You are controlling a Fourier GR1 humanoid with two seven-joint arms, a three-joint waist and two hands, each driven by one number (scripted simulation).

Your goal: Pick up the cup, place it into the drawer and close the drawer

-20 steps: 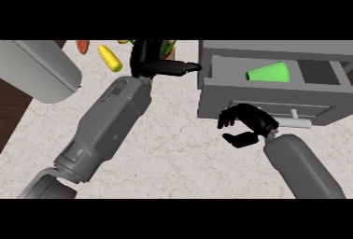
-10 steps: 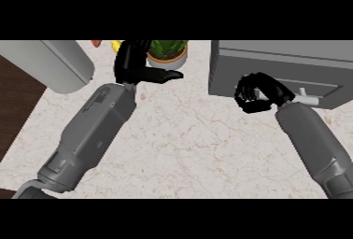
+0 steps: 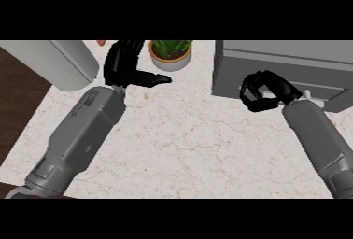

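Grey drawer (image 3: 289,70); counter (image 3: 186,140) cream, perhaps veined.

Just 1 view, from the head, looking steeply down onto the table (image 3: 186,140). Close in, with left forearm (image 3: 86,135) and right forearm (image 3: 321,140) entering from the lower edge. Facing forward, toward drawer unit (image 3: 289,65) at upper right and potted plant (image 3: 170,51) at top centre. Unmirrored: frame's right, robot's right.
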